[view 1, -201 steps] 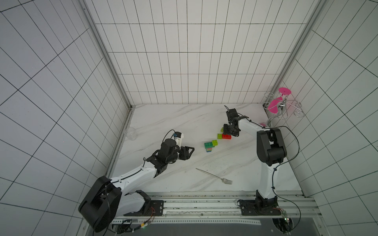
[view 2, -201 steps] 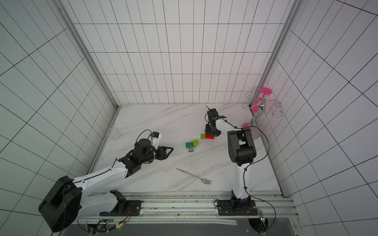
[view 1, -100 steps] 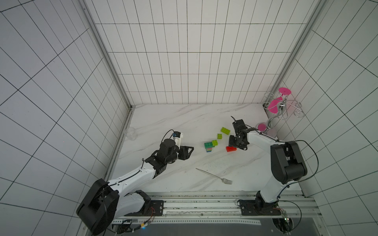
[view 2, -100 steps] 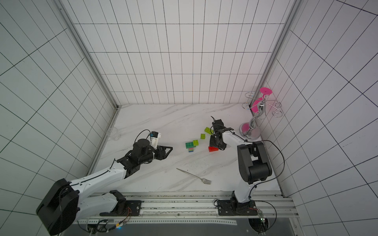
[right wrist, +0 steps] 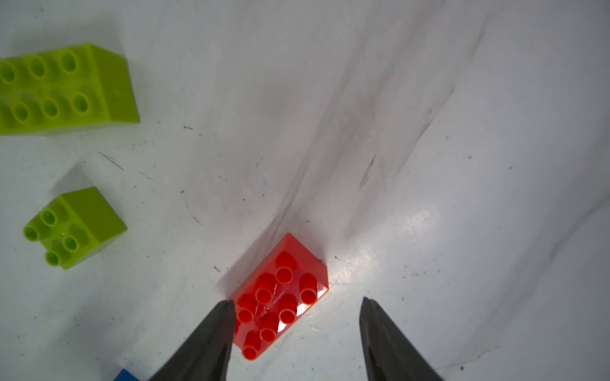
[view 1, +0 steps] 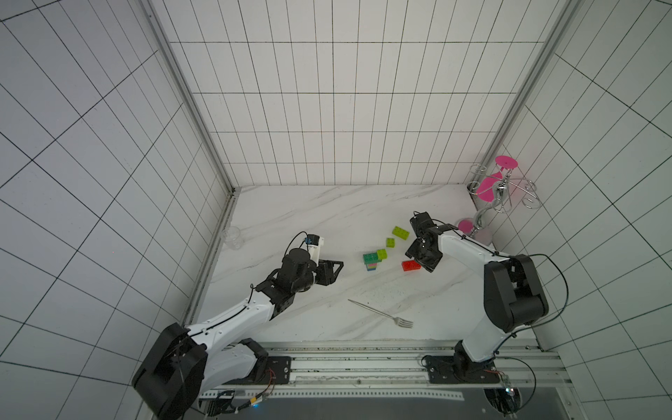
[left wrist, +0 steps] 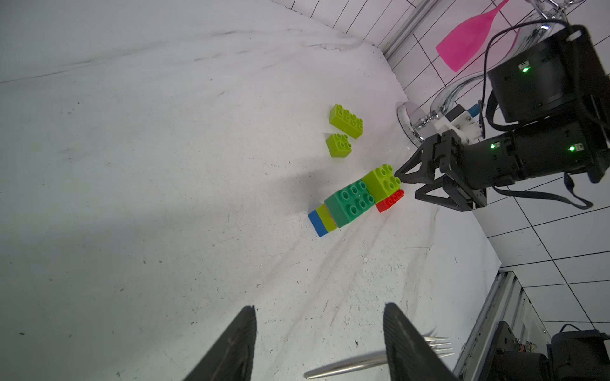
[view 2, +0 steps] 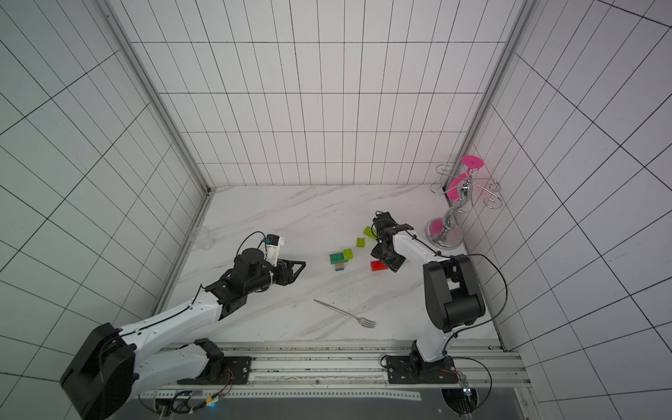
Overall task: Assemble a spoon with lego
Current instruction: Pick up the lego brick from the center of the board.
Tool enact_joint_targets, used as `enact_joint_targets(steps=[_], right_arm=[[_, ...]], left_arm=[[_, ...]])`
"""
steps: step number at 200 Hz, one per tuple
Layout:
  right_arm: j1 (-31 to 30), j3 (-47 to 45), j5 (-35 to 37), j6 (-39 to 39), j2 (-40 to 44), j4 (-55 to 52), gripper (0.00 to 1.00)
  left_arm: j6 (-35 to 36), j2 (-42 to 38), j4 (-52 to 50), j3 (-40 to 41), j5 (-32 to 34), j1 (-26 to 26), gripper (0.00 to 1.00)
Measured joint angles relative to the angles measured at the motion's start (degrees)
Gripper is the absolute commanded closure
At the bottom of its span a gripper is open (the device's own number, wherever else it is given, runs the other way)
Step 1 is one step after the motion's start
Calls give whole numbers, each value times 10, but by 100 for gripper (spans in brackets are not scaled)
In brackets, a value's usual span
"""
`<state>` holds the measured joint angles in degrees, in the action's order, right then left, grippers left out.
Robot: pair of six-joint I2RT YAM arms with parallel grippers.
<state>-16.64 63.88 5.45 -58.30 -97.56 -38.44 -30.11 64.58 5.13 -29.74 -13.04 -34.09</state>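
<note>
The partly built spoon [view 1: 374, 259] [view 2: 340, 259] lies mid-table, a dark green and lime head on a pink, lime and blue stem [left wrist: 355, 198]. A red lego brick [view 1: 411, 265] [right wrist: 279, 297] lies studs-up just right of it. My right gripper [view 1: 418, 262] [right wrist: 296, 301] hangs over it, open, and the brick lies below the fingers, clear of both. Behind them lie a loose lime 2x4 brick [view 1: 400, 232] [right wrist: 62, 89] and a lime 2x2 brick [view 1: 390, 242] [right wrist: 74, 227]. My left gripper [view 1: 336, 272] [left wrist: 320, 306] is open and empty, left of the build.
A metal fork [view 1: 382, 314] [left wrist: 363, 363] lies toward the front edge. A chrome stand with pink glasses [view 1: 487, 218] occupies the back right corner. A clear cup [view 1: 232, 236] sits by the left wall. Tiled walls close in three sides.
The right gripper brought the red brick forward from beside the lime bricks, set it on the table and spread its jaws. The left arm has not moved.
</note>
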Motion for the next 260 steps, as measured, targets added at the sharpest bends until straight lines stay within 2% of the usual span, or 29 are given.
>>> enact_joint_targets(steps=[48,62,76,112,149,158,162,168,184,214,234,250,260], right_arm=[[-23,27,0,-96,-40,-13,38],[-25,37,-1,-113,-47,-12,40],[-25,40,-3,-126,-56,-12,47],[-25,39,-16,-143,-79,-11,49],[-25,39,-20,-139,-80,-8,80],[-23,39,-21,-129,-79,-7,82],[-22,39,-22,-121,-78,-7,82],[-21,39,-22,-111,-76,-7,88],[-16,39,-15,-65,-58,-7,89],[-11,45,16,96,24,-7,89],[-11,71,12,224,80,-4,88],[-13,97,-10,310,117,8,88],[-15,111,-31,356,134,15,88]], left_arm=[[2,-18,-3,6,6,0,40],[2,-19,-3,6,6,0,40],[2,-20,-3,6,6,0,40],[2,-27,-7,7,6,0,40],[4,-27,-12,7,7,0,40],[6,-27,-11,7,6,0,40],[7,-27,-11,7,6,0,40],[9,-27,-11,7,6,0,40],[17,-26,-10,7,3,0,40],[67,0,16,9,-26,0,39],[132,37,105,39,-53,-11,36],[190,83,215,89,-73,-22,26],[226,123,273,113,-81,-27,26]])
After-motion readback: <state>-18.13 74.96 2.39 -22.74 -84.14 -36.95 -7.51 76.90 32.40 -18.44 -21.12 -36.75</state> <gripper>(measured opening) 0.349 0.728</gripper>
